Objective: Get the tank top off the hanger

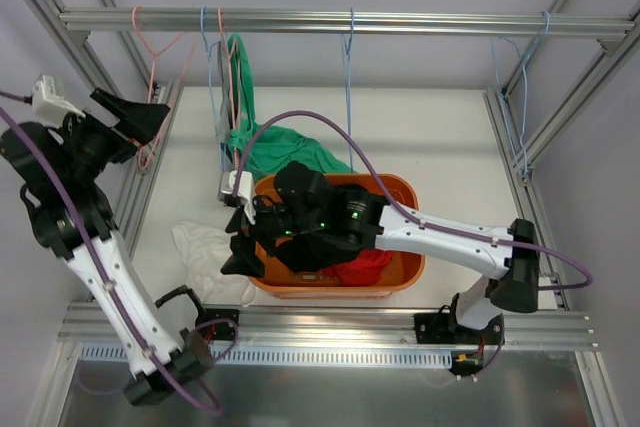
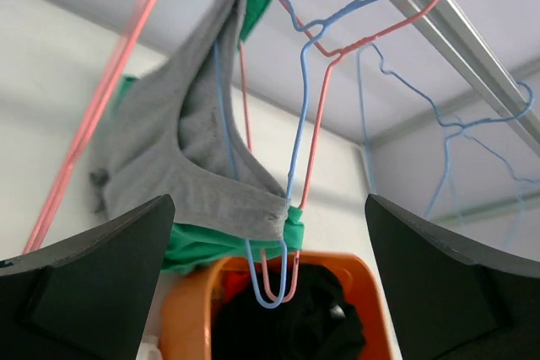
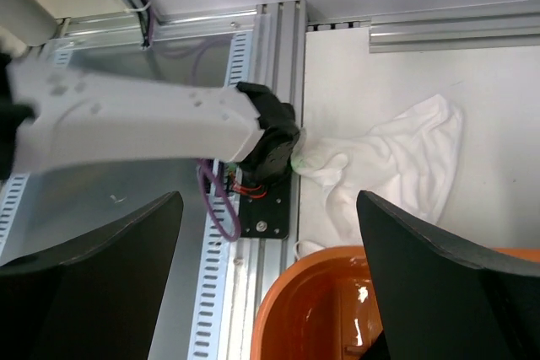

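A: Entry one, the task's thing?
B: Grey fabric tank top (image 2: 190, 158). It is hanging by its strap on a light-blue wire hanger (image 2: 295, 145). A pink wire hanger (image 2: 371, 37) is hanging just beside that, and both are hooking over the aluminium rail (image 1: 400, 22). The hem is sitting above the orange plastic basket (image 1: 408, 257).

A: Entry two, what is hanging behind it?
B: Green garment (image 1: 285, 152). It is hanging from the same cluster of hangers, and its lower part is draping down to the basket's far rim.

A: Entry three, the left gripper (image 1: 148, 117)?
B: It is hovering high at the left side, pointing at the tank top. Its black fingers (image 2: 93, 276) are standing wide apart and are touching no cloth.

A: Entry four, the right gripper (image 1: 240, 244)?
B: It is hanging low over the basket's left rim, pointing nearly level to the left. Its fingers (image 3: 447, 292) are spread apart as well, closing on nothing.

A: Remaining stock?
B: Red cloth (image 1: 365, 269) is lying inside the basket. A crumpled white cloth (image 3: 396, 158) is lying on the white table (image 1: 440, 137), just left of the basket.
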Action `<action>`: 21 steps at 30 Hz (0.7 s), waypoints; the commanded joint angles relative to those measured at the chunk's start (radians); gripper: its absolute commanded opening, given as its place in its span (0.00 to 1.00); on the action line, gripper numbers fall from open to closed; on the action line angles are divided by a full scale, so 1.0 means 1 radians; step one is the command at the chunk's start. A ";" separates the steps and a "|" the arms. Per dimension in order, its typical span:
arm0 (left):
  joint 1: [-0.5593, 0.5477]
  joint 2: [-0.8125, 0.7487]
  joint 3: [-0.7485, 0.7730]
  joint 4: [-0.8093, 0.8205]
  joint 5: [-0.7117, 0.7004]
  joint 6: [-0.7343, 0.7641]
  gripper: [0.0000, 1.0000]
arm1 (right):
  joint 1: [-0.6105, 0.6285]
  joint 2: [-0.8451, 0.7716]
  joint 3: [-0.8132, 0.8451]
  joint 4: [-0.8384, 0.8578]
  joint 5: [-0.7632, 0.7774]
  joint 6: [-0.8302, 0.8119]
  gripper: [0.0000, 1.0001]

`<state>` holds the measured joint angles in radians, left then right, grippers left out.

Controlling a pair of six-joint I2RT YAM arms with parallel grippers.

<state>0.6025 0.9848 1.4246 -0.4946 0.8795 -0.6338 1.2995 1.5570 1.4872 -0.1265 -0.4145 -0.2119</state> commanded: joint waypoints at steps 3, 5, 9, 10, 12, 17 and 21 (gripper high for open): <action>0.000 -0.273 -0.035 -0.113 -0.444 0.164 0.99 | -0.003 0.144 0.201 -0.090 0.095 -0.058 0.90; -0.001 -0.360 -0.026 -0.133 -0.549 0.192 0.99 | -0.003 0.213 0.248 -0.119 0.144 -0.066 0.90; -0.009 -0.454 0.025 -0.183 -0.668 0.226 0.99 | 0.006 0.348 0.378 -0.179 0.210 -0.083 0.90; -0.010 -0.465 0.037 -0.202 -0.648 0.226 0.99 | 0.012 0.377 0.431 -0.191 0.224 -0.089 0.90; -0.010 -0.471 0.088 -0.225 -0.607 0.233 0.99 | 0.021 0.469 0.490 -0.234 0.264 -0.095 0.90; -0.036 -0.442 0.285 -0.349 -0.550 0.269 0.99 | 0.043 0.636 0.686 -0.338 0.350 -0.153 0.91; -0.092 -0.440 0.364 -0.387 -0.545 0.273 0.99 | 0.052 0.758 0.794 -0.374 0.367 -0.182 0.93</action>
<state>0.5480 0.5350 1.7336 -0.8303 0.3317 -0.3965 1.3392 2.2723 2.1853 -0.4374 -0.0990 -0.3412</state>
